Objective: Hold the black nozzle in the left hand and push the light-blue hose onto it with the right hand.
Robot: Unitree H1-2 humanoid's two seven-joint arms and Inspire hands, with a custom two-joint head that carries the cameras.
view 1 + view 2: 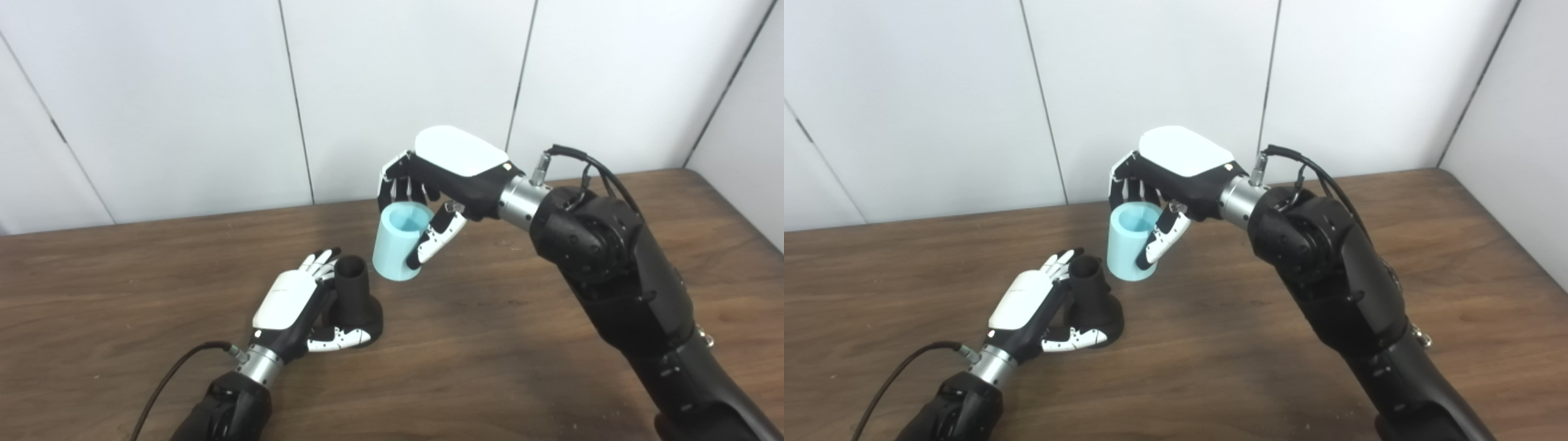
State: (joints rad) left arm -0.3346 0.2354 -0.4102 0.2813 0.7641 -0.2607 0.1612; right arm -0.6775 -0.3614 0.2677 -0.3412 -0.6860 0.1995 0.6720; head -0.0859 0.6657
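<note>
Black nozzle (357, 294): stands upright on the wooden table (490, 343), wide base down, open neck up, left of centre.
Left hand (294, 309): wraps the nozzle from its left side, fingers (318, 263) reaching behind the neck, thumb lying across the front of the base; it grips the nozzle.
Light-blue hose (399, 242): a short, thick tube, tilted, raised off the table, up and to the right of the nozzle's neck, apart from it; its open end faces upward.
Right hand (441, 184): clasps the hose from above, thumb on the near side, fingers on the far side.
</note>
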